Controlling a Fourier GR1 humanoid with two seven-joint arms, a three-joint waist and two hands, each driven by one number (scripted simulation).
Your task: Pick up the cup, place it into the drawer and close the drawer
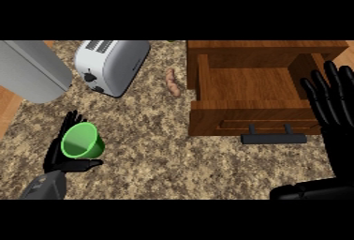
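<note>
A green cup [83, 141] sits in my left hand [61, 159] at the lower left, its mouth facing up toward me. The fingers reach past its far side and the thumb curls under its near side. The wooden drawer [249, 117] stands pulled out at the upper right, its inside bare and its black handle [273, 139] toward me. My right hand [335, 108] is open with straight fingers pointing up, over the drawer's right edge.
A silver toaster [110, 64] lies at the upper middle left, with a grey rounded appliance [31, 70] beside it at the far left. A small brown sausage-like item [172, 83] rests on the speckled counter [166, 154] between toaster and drawer.
</note>
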